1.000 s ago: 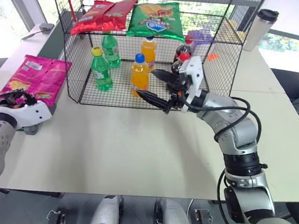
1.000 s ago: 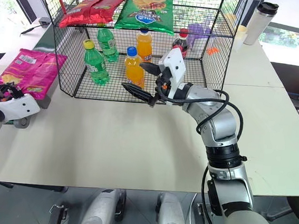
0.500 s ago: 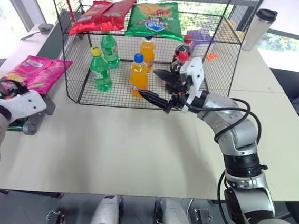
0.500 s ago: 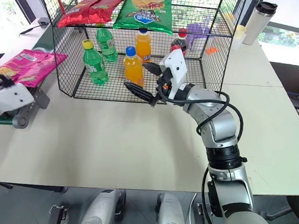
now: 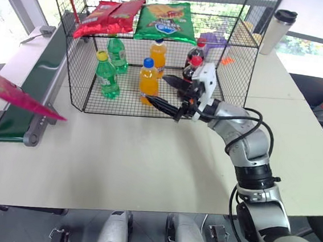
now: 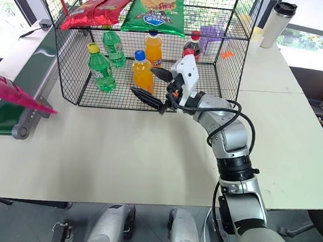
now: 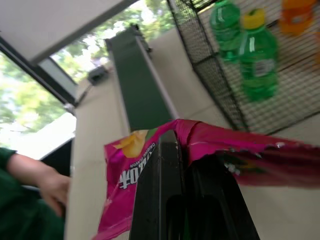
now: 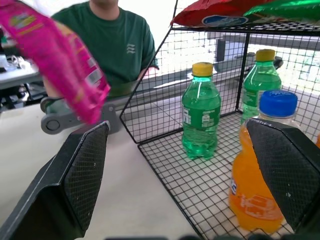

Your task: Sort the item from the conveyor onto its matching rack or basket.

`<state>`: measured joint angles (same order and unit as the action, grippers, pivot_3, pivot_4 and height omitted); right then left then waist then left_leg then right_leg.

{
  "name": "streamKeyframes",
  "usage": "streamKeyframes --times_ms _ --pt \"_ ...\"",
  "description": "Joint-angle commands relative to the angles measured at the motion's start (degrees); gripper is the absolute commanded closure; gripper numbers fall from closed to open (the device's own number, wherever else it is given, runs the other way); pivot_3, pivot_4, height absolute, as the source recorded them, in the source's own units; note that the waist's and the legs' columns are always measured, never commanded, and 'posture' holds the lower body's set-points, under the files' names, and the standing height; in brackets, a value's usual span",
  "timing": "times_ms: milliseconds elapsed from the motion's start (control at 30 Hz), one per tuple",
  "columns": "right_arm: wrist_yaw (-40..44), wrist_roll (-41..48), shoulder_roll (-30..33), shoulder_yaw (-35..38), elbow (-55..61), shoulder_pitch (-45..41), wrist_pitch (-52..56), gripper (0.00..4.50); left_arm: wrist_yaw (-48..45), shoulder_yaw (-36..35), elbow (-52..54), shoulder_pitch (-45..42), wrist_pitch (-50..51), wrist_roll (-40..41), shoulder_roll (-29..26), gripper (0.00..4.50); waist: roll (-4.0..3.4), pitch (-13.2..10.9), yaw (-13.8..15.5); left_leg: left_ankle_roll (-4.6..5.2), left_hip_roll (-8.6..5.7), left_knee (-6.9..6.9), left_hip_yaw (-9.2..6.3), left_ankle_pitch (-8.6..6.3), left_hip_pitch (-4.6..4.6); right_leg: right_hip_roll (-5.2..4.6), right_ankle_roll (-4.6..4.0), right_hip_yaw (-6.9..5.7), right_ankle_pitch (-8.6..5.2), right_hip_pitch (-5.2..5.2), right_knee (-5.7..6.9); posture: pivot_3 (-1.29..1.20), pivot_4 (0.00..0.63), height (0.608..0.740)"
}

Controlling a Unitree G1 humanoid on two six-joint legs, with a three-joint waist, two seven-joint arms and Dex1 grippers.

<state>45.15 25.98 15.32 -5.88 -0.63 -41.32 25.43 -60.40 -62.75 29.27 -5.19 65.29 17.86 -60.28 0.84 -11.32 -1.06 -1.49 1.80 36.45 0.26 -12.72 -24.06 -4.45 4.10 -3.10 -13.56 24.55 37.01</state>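
The item, a magenta-pink foil bag [image 5: 15,93] with yellow print, hangs in the air above the near end of the conveyor [image 5: 44,64], a dark green belt with grey rails. It lies almost edge-on at the left border of the head views. In the left wrist view my left gripper [image 7: 180,142] is shut on the bag's edge [image 7: 135,165]. My right gripper [image 5: 156,88] is open and holds nothing. It hovers at the front of the black wire rack [image 5: 234,76], near an orange bottle [image 5: 149,81].
Red chip bags [image 5: 106,15] and a green chip bag [image 5: 165,21] lie on the rack's upper shelf. Green bottles [image 5: 107,76] and cola bottles [image 5: 194,64] stand on its floor. A tumbler [image 5: 273,31] stands at the back right. A person in a green shirt [image 8: 112,45] stands beyond the conveyor.
My left gripper shut on the pink bag and lifted it off the conveyor, up and back toward me, and the bag turned edge-on. The right arm has stayed put.
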Motion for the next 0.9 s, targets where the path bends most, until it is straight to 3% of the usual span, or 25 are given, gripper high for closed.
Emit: streamKeyframes --times_ms 33,133,300,433,600,900 --pt "1.71 0.19 -0.98 -0.02 -0.23 0.04 -2.1 0.0 -1.2 -6.48 -1.23 -3.98 9.32 5.76 -5.36 4.43 0.02 0.01 0.23 0.0 0.0 0.0 -0.03 0.0 0.0 0.0 0.0 -0.01 -0.02 -0.01 0.0 0.0 0.15 0.74" --pt "2.85 -1.3 -1.25 -1.67 -0.7 2.66 -3.79 0.0 1.84 -5.15 -3.28 -12.92 17.12 10.7 -8.54 4.43 0.11 0.06 0.47 -0.01 -0.02 0.04 -0.09 0.0 0.01 0.0 0.04 -0.01 -0.07 -0.07 -0.02 0.0 0.15 0.74" --pt "2.23 -7.36 -2.15 -5.59 -2.42 7.08 -10.27 0.0 8.9 3.91 -6.91 -29.43 26.82 17.37 -10.39 4.43 0.19 0.08 0.13 -0.03 -0.06 0.04 -0.1 0.01 0.04 0.0 0.08 0.01 -0.08 -0.13 0.01 0.0 0.15 0.74" --pt "-2.61 -15.4 -5.5 -8.58 -7.12 9.57 -23.14 0.0 19.45 14.61 -12.33 -45.31 27.21 22.64 -5.42 4.43 0.3 0.09 0.08 -0.09 -0.06 0.04 -0.16 0.05 0.08 0.06 0.08 0.02 -0.08 -0.15 0.09 0.0 0.15 0.74" --pt "-11.1 -21.11 -14.46 -9.68 -14.32 7.95 -35.42 0.0 31.12 23.9 -17.87 -57.98 27.21 25.45 1.42 4.43 0.39 0.06 -0.05 -0.3 -0.06 0.02 -0.15 0.17 0.1 0.06 0.09 0.08 -0.07 -0.14 0.15 0.0 0.15 0.74" --pt "-24.97 -24.9 -26.51 -6.72 -29.1 -2.77 -47.44 0.0 40.45 28.08 -25.14 -68.03 27.21 31.48 9.67 4.43 0.47 0.06 0.04 -0.82 -0.08 -0.24 -0.12 0.46 0.14 -0.02 0.09 0.13 -0.05 -0.06 0.14 0.0 0.15 0.74"
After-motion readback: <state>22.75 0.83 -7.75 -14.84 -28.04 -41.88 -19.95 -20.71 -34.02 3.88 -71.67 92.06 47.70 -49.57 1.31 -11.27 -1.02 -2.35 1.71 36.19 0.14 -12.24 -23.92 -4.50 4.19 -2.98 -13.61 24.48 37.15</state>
